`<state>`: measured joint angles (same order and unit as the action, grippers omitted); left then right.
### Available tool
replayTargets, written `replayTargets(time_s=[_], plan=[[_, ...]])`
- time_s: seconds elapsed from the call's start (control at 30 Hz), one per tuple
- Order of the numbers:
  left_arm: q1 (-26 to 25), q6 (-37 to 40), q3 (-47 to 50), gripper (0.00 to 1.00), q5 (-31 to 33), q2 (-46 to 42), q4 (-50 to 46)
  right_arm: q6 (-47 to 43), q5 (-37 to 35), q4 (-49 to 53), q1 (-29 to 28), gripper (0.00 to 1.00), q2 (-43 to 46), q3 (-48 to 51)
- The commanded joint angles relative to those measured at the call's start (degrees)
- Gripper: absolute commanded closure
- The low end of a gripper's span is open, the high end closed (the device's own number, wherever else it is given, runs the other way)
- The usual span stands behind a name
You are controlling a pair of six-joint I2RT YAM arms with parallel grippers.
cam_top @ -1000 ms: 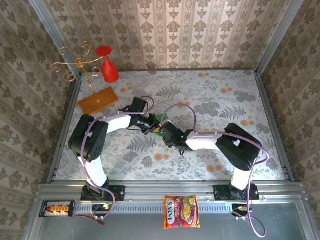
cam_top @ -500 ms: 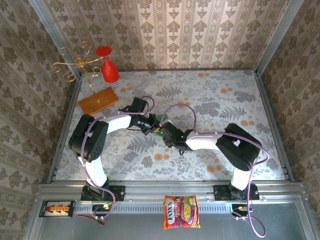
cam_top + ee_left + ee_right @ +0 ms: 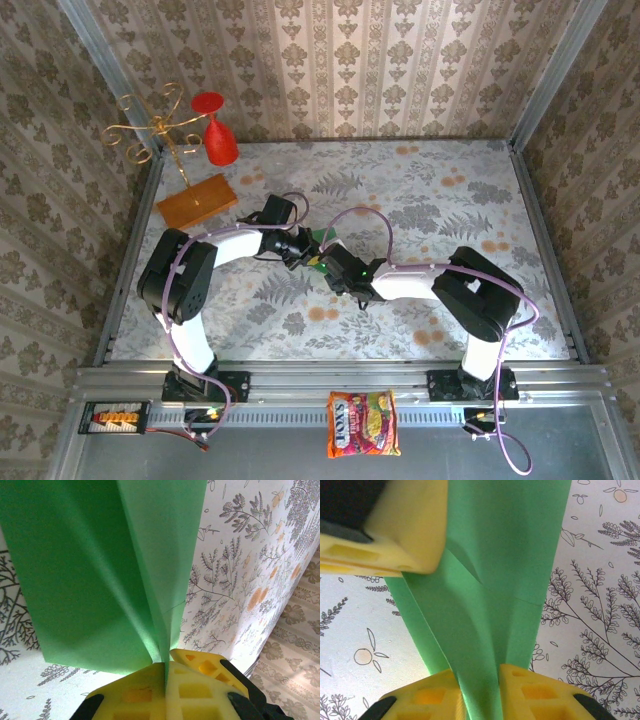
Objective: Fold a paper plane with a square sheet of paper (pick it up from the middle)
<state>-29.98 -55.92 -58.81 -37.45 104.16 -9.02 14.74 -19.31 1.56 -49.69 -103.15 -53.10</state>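
Right now the whole matter rests on how the green paper point(image 3: 95, 575) lies between the two arms. The left end effector point(image 3: 165, 663) is clamped tight on one end of it. Its yellow jaws meet on a crease, and the folded layers fan straight out ahead of the fingertips. The right end effector point(image 3: 477, 674) faces it from the other side with the same end of the paper running down between its jaws. They stand narrow, one on each side of a folded strip. Whether the pads actually press that strip I cannot tell. From the right wrist, one yellow finger point(image 3: 402, 527) of the left end effector sits close by at the paper's left edge, so the two tools are close and point at one another.

The long axis of the paper therefore runs away from both end effectors, along the main crease. From above, the arms meet a little left of the worktop's point(image 3: 450, 220) middle, with a sliver of green just beyond the meeting point. The paper appears to be held up off the patterned surface, not flat on it.

Neither arm is nearer, since both are at the paper. I judge that the coming move depends on the right side gripping firmly, in line with the crease. A skewed pull would likely twist or tear the thin layers.
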Motion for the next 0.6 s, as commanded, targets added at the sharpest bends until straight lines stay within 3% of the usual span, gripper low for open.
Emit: replayTargets(time_s=[0.0,0.13,0.4,0.57], plan=[[-0.26,-1.02,-1.22,0.94,0.19,-0.96,-0.91,1.07,-0.45,0.76,-0.36,0.78,-0.34,-1.00],[0.24,-1.12,-1.22,0.90,0.19,-1.54,-0.99,1.56,0.17,0.21,-0.34,0.80,-0.22,0.09],[3.52,-0.21,0.63,0.67,2.90,-6.06,-2.22,2.28,3.28,-2.08,-0.35,0.81,-0.40,2.51],[8.15,0.26,2.60,0.61,4.23,-9.47,-3.06,3.41,5.34,-3.61,-0.32,0.81,-0.53,4.07]])
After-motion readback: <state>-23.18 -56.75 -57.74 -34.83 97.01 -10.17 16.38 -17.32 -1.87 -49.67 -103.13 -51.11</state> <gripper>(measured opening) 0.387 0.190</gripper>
